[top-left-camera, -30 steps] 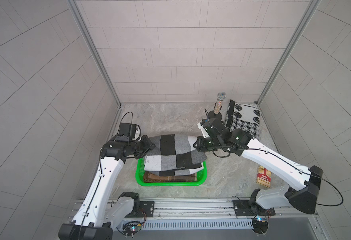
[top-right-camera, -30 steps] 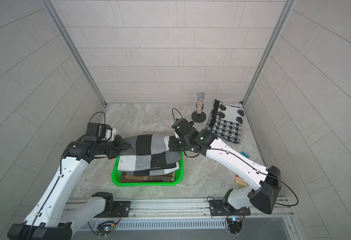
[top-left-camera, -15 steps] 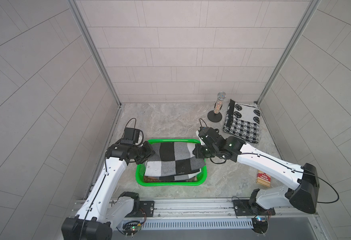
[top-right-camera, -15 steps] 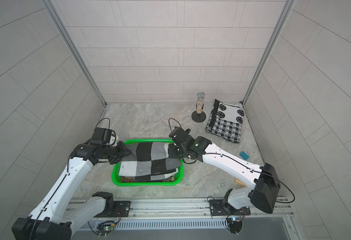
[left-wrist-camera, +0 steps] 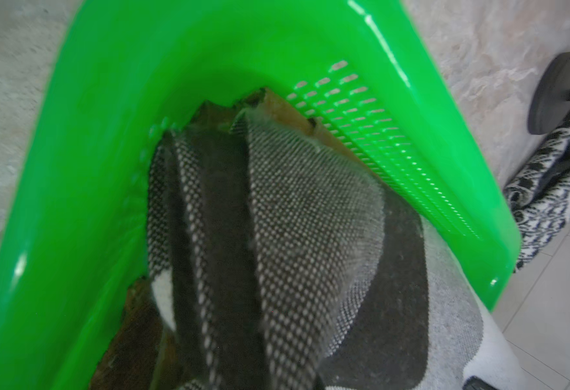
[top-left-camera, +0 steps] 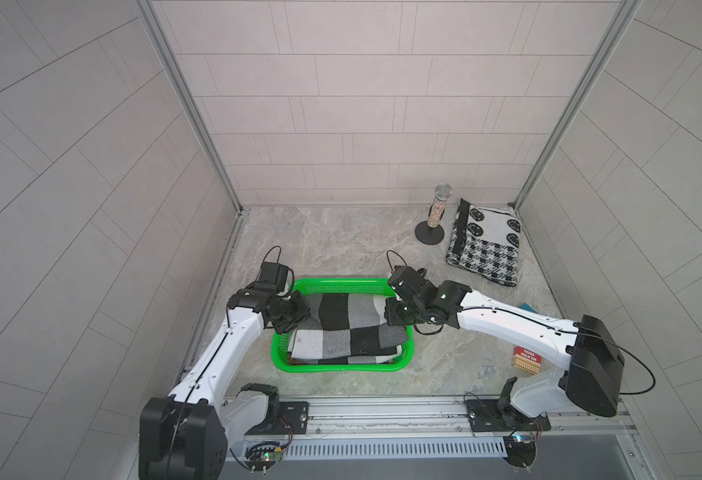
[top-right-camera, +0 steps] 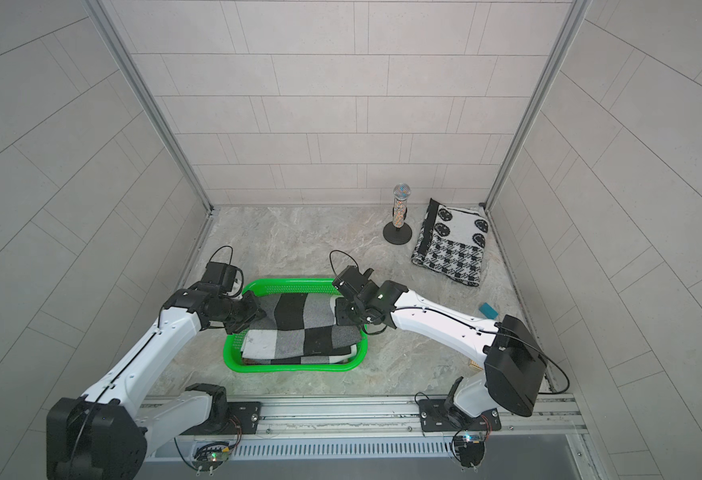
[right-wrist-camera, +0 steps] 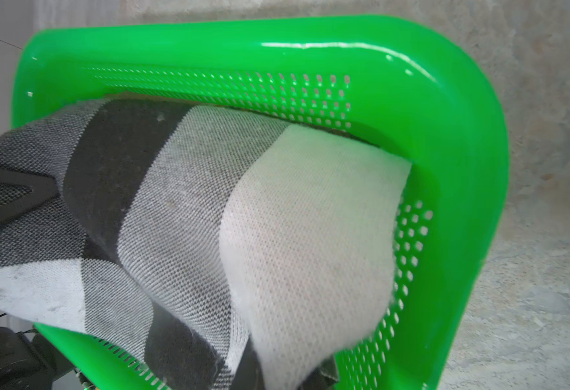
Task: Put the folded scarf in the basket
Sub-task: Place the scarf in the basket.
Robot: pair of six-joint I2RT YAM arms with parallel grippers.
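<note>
**tabletop_tim:** How far along is the scarf job? Nearly there?

**me:** Pretty much, I reckon. The folded scarf [top-left-camera: 341, 332] sits inside the basket [top-left-camera: 343, 283] and fills most of it. It's on top of some brown layer [left-wrist-camera: 128, 324] lying on the basket floor. The scarf's near edge lies flat and low against the basket's front wall. The back strip is raised a bit because I've got both ends pinched. The left gripper [top-left-camera: 301, 311] is over the basket's left end, jaws clamped together on the cloth. The right gripper [top-left-camera: 390, 316] is over the basket's right end, same deal, jaws closed on the pale end.

**tabletop_tim:** So what's left?

**me:** Just the let-go, by my guess. Open both, let the held strip drop inside the rim, then lift clear. My only worry is a corner draping over the basket's back rim instead of falling in. The patterned cloth [top-left-camera: 484, 249] well beyond the basket's far right corner isn't part of this, so I'm leaving it alone.
</note>
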